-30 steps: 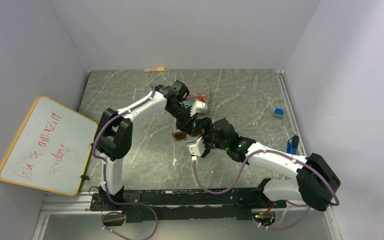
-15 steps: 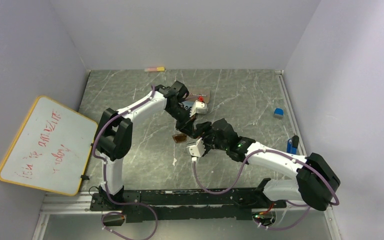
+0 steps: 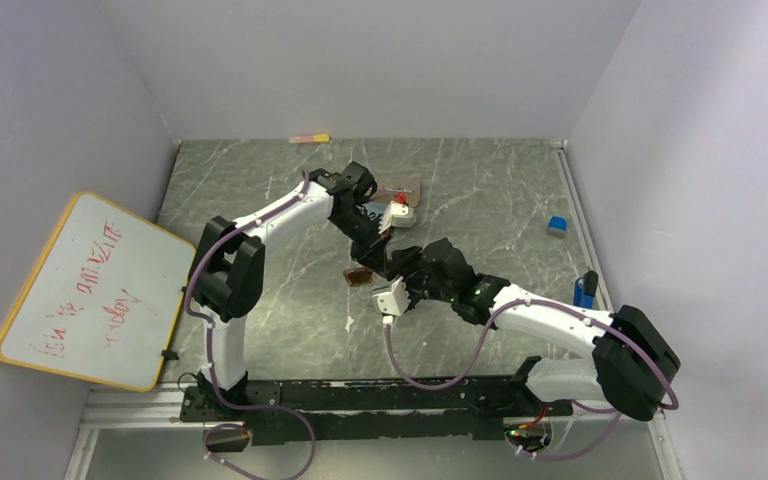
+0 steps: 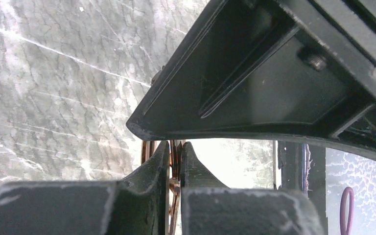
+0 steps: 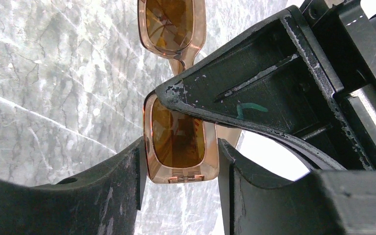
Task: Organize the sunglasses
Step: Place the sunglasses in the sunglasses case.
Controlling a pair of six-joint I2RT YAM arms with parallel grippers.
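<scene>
Sunglasses in view: one pair, the amber sunglasses (image 5: pixel 176 132), with a thin translucent frame and two brown-amber lenses, both showing in your right wrist view. The pair is at the middle of the desk (image 3: pixel 480 190), where your two arms meet. The left arm (image 3: pixel 280 210) reaches in from the left and the right arm (image 3: pixel 550 315) from the near right. From above you cannot tell whether the pair rests on the desk or hangs just over it. Left jaws: clenched, with a thin amber sliver of the frame pinched between the two fingers (image 4: pixel 147 171). Right jaws: one finger on either side of the outer end of one lens, each tight against the frame rim. They press it between them. The second lens stands beyond the fingertips, over bare marbled surface. One brown printed case (image 3: pixel 403 186) lies on the far side, partly hidden by the left arm. One whiteboard (image 3: pixel 90 290) with red writing leans at the left, off the desk. There are two blue items on the right: one small block (image 3: pixel 557 225), and one piece (image 3: pixel 584 290) at the right edge, too small to name. One pink-and-yellow strip (image 3: pixel 310 138) lies along the back edge. One white scrap (image 3: pixel 348 322) lies on the near side of the sunglasses.
</scene>
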